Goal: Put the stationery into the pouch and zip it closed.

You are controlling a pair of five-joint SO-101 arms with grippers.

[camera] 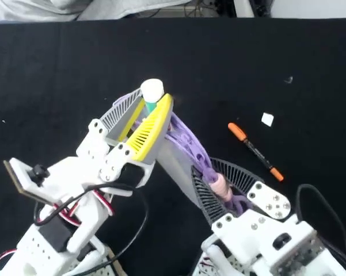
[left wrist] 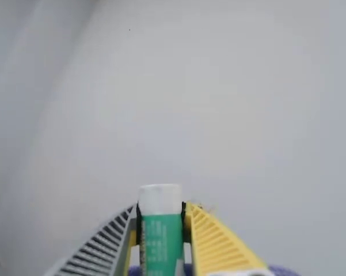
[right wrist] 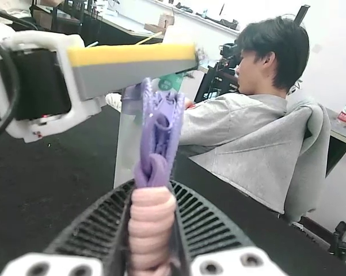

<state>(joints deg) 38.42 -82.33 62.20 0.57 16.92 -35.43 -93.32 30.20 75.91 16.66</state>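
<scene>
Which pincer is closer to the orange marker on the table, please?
The right. The right pincer grips the pouch near the marker; the left pincer holds a glue stick farther off, across the pouch.

A green glue stick [camera: 151, 90] with a white cap sits upright, pinched in my left gripper [camera: 152, 99], at the far end of the clear, purple-zipped pouch [camera: 178, 155]. The pouch is held off the table by its pink coiled pull [right wrist: 151, 221], clamped in my right gripper [camera: 220, 187]. An orange marker [camera: 254, 150] and a small white eraser [camera: 267, 119] lie on the black table [camera: 75, 69] — near each other, not touching.
</scene>
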